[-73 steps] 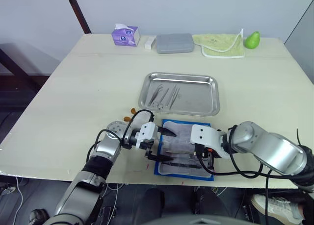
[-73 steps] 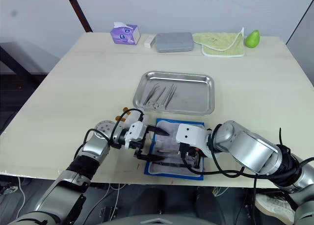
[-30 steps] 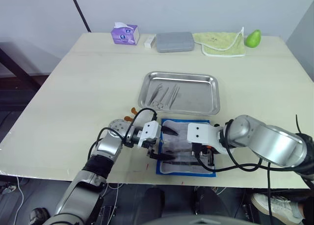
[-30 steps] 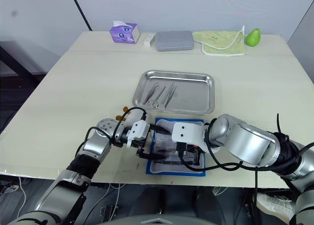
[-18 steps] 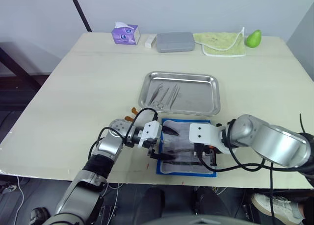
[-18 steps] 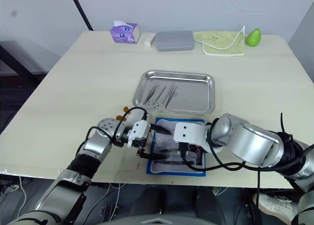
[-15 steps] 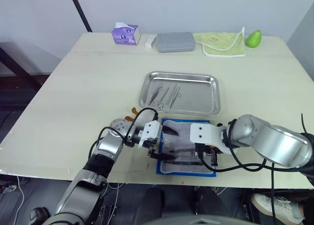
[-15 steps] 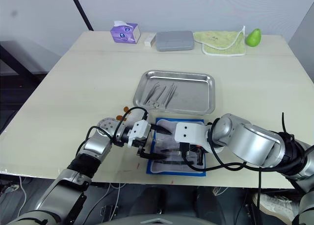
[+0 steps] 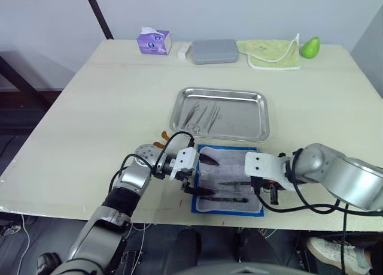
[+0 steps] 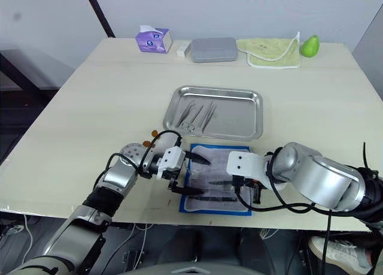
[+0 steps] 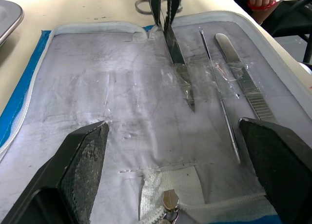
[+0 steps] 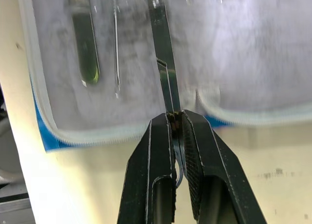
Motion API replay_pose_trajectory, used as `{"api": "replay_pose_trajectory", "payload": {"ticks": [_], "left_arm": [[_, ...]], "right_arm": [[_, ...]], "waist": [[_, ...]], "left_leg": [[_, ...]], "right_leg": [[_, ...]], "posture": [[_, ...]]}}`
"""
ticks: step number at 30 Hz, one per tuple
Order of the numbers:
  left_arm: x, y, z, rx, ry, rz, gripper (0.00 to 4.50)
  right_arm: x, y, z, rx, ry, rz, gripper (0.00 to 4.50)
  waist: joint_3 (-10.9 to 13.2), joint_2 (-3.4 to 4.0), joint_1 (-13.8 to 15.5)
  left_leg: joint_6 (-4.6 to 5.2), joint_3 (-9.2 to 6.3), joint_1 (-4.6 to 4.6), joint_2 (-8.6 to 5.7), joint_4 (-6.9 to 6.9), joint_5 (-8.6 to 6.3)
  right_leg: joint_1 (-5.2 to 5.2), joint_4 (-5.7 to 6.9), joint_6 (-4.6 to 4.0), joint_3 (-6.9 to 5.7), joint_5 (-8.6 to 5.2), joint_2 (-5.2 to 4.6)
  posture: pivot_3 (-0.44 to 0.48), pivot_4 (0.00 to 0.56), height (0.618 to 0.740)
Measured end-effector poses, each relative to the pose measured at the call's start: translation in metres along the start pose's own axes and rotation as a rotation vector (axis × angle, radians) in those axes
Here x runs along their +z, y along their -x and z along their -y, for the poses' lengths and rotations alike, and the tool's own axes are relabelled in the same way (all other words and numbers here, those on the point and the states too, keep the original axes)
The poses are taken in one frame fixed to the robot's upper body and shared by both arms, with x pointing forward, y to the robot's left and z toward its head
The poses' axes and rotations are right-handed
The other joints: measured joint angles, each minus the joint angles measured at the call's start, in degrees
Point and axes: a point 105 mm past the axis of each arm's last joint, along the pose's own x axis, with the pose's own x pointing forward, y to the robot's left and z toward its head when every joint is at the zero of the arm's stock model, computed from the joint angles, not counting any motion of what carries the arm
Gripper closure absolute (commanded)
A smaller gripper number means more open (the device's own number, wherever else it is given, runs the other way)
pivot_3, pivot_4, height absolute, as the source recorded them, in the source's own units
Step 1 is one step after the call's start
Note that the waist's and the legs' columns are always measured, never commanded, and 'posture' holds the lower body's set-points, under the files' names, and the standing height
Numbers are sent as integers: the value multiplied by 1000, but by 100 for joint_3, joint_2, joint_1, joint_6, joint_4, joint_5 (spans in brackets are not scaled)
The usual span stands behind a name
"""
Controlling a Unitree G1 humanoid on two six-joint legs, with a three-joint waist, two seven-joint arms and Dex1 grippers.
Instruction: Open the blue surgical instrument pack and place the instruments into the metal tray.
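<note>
The blue surgical instrument pack lies unzipped and flat near the counter's front edge, grey-white lining up, just in front of the metal tray, which sits at the middle of the counter. Three instruments are still on the lining: a pair of scissors, a thin probe and a flat-handled tool, lying side by side. In the tray, toward its left end, rests a small cluster of instruments; they overlap too much for a sure count, perhaps four.

The left gripper rests at the pack's left edge, its two fingers spread wide over the lining and holding nothing. The right gripper is at the pack's right edge; its fingers are pinched on the handle end of the scissors, whose blades still lie on the lining.

Along the counter's far edge, one of each: a purple tissue box, a small white block, a grey case, a yellow-green cloth and a green pear near the far right corner.
</note>
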Motion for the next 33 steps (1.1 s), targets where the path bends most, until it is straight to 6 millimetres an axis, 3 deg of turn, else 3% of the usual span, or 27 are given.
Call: {"api": "replay_pose_trajectory", "payload": {"ticks": [5,7,14,21,24,28,30,33], "left_arm": [[0,-1,0,-2,-1,-1,0],[0,-1,0,-2,-2,-2,0],[0,0,0,-2,-2,-4,0],[-1,0,0,-1,-2,-1,0],[-1,-1,0,2,0,2,0],[-1,-1,1,8,0,7,0],[-2,0,1,32,9,13,0],[-2,0,1,36,11,15,0]], "right_arm": [[-21,10,2,-22,-34,-30,4479],[-38,25,10,-76,-70,-53,4479],[-37,53,19,-103,-147,77,4479],[-3,59,34,-147,-241,349,4479],[27,59,57,-230,-336,503,4479],[43,60,73,-302,-405,517,4479],[68,45,99,-342,-608,532,4479],[77,34,112,-373,-706,528,4479]], "waist": [[0,0,11],[-1,1,11],[-4,6,1],[-7,3,2],[-10,16,-1],[-10,19,4],[-14,25,-6],[-16,28,-22]], "left_leg": [[0,1,0,-1,0,0],[0,2,0,-1,0,0],[0,7,5,1,-1,0],[0,7,6,1,-1,0],[1,7,5,-1,-1,0],[1,0,0,-3,-3,1],[2,-6,4,-9,-2,1],[2,-3,5,-12,-3,1]], "right_leg": [[1,-1,1,0,0,-1],[1,-1,1,0,-1,-2],[4,0,1,4,0,2],[6,0,0,6,1,6],[5,6,0,9,1,6],[3,7,-1,2,1,2],[3,13,-2,0,1,2],[3,17,-1,8,2,1]], "posture": [[0,150,740],[0,150,740],[0,150,740],[0,150,740],[0,150,740],[0,150,740],[0,150,740],[0,150,740]]}}
